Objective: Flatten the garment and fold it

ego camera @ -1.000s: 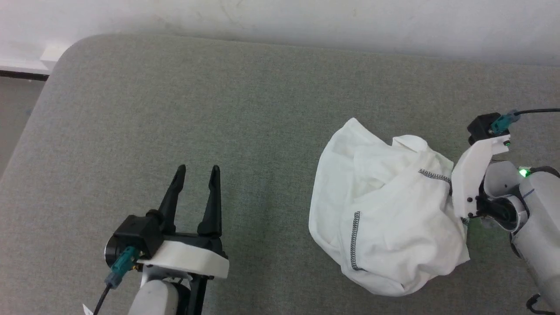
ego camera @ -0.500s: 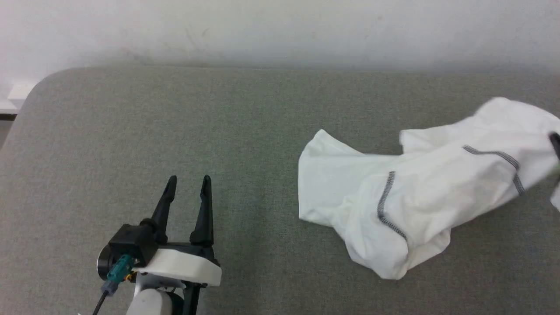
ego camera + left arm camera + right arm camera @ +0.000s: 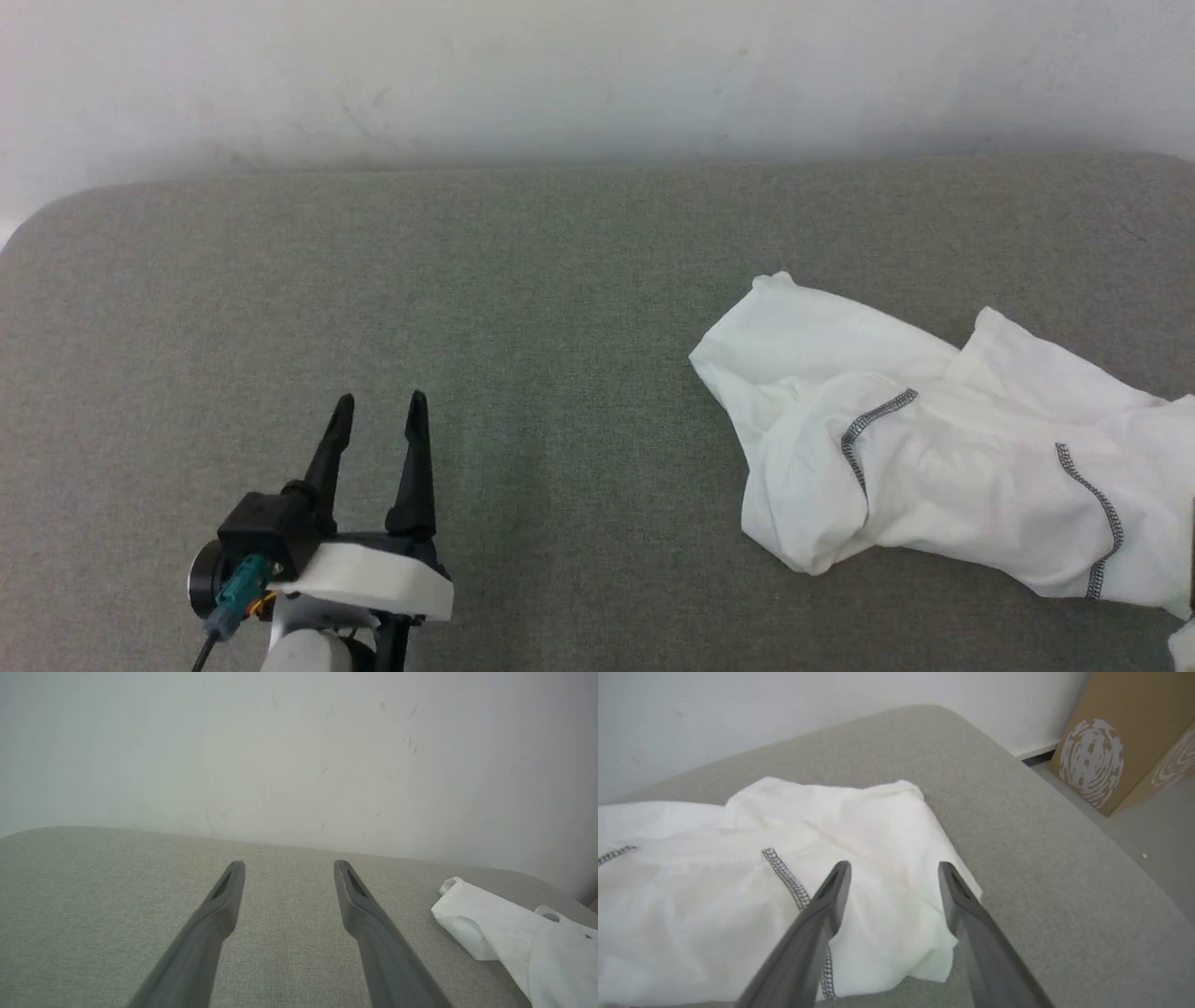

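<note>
The white garment (image 3: 943, 457) with grey stitching lies crumpled on the right of the grey padded table (image 3: 523, 308), running off the head view's right edge. It also shows at the right of the left wrist view (image 3: 504, 933). My left gripper (image 3: 376, 417) stands open at the lower left, far from the cloth, with nothing between its fingers (image 3: 289, 870). In the right wrist view my right gripper (image 3: 894, 868) is open just above the garment (image 3: 738, 882), near its right-hand end, and holds nothing.
A white wall (image 3: 597, 75) runs along the table's far edge. The table's rounded right corner (image 3: 1017, 788) drops to the floor, where a brown cardboard box (image 3: 1125, 737) stands beside it.
My right gripper pulled the garment out to the right, stretching the bunched pile, then opened and let it go. The head view has shifted. My left gripper stays open.
</note>
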Controlling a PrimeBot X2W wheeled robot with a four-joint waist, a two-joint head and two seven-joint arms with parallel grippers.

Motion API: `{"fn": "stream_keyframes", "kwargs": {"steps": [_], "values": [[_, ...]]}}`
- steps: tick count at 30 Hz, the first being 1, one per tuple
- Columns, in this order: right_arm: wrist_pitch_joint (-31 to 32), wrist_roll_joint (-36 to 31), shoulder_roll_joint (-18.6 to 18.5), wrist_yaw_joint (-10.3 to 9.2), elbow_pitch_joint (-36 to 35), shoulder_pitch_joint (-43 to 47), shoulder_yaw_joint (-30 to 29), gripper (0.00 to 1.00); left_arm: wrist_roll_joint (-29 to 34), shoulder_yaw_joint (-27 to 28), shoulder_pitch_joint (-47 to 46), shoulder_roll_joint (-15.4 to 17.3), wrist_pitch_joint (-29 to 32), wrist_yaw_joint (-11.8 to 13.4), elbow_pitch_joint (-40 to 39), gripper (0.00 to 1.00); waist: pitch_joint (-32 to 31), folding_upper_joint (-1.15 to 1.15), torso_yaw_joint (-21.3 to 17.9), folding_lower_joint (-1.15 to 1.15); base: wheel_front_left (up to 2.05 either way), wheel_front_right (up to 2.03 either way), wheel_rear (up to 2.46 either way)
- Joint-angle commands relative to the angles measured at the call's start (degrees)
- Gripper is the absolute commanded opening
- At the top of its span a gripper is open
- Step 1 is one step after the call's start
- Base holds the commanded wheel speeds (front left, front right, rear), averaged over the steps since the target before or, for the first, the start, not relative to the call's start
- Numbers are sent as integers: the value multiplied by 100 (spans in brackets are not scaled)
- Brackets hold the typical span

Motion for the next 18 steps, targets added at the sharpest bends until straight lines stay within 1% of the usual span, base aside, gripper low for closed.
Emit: {"fn": "stream_keyframes", "kwargs": {"steps": [1,4,9,12,15,16,18], "values": [[-268,-147,134,-5,-351,28,-123,100,61,38,74,-8,-26,-15,46,100,-32,0,11,0,0,0,0],[-609,-393,304,-5,-848,105,-117,100,77,79,88,-8,-26,-29,104,100,-85,0,36,0,0,0,0],[-829,-618,383,-5,-1402,190,409,100,81,84,124,-8,-26,-46,179,100,-178,0,89,0,0,0,0],[-955,-615,391,-5,-1602,219,773,100,88,50,155,-8,-26,-47,225,100,-249,0,110,0,0,0,0],[-1051,-628,393,-5,-1685,294,1148,100,97,38,205,-8,-26,-41,281,100,-346,0,113,0,0,0,0],[-1051,-628,393,-5,-1685,294,1148,100,97,38,205,-8,-26,-41,281,100,-346,0,113,0,0,0,0],[-1061,-621,393,-5,-1686,384,1432,100,117,37,245,-8,-26,-30,334,100,-411,0,99,0,0,0,0]]}}
